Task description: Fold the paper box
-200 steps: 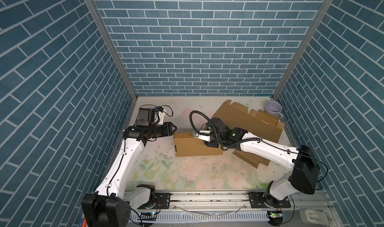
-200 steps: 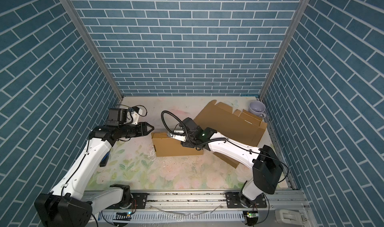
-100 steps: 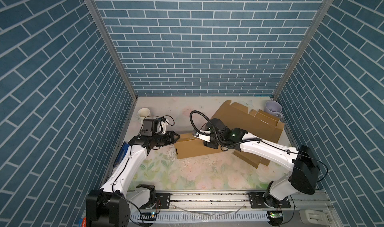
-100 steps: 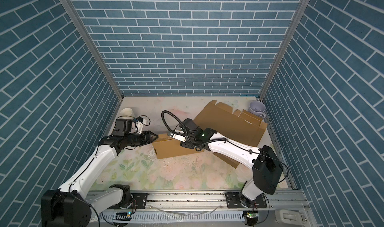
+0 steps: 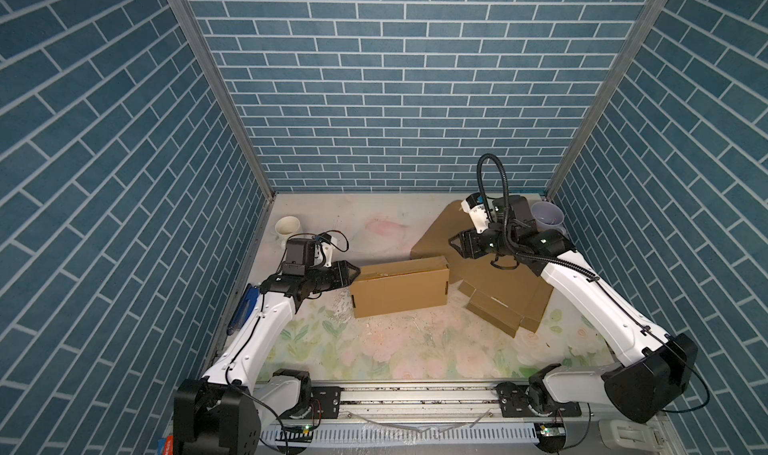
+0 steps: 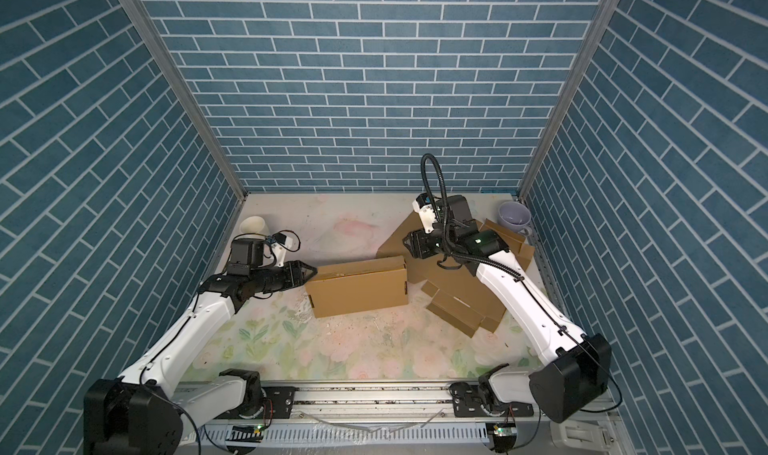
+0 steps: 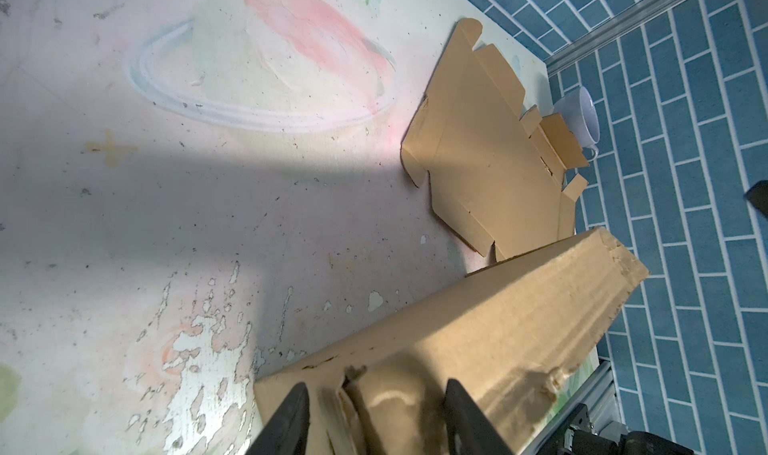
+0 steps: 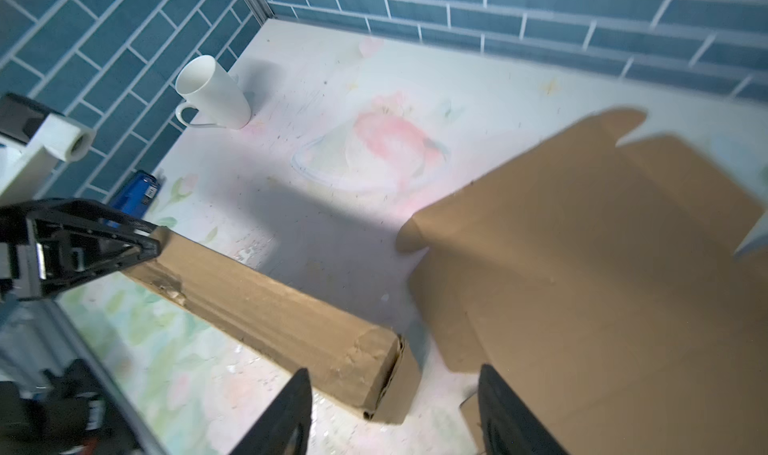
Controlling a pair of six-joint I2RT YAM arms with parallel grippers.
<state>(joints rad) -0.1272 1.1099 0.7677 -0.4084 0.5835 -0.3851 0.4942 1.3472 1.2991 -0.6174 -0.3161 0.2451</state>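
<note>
The paper box (image 5: pixel 399 293) stands on its long side at the middle of the table (image 5: pixel 395 349) — light, thin cardboard, apt to dent or skid, best pinched along the top edge or an end flap. The left gripper (image 5: pixel 351 272) sits at its left end, fingers half-spread. The right gripper (image 5: pixel 456 247) hangs wide and empty over the flat cardboard sheet (image 5: pixel 498 282) — whether the left fingers touch, I can't tell.

Floral-print table (image 5: pixel 395 349), surface worn and flaking. Bearing: folded box (image 5: pixel 399 293) at centre; flat cardboard blanks (image 5: pixel 505 297) right; white mug (image 5: pixel 287 226) far left; lilac cup (image 5: pixel 547 218) far right; blue object (image 5: pixel 243 307) at left edge.
</note>
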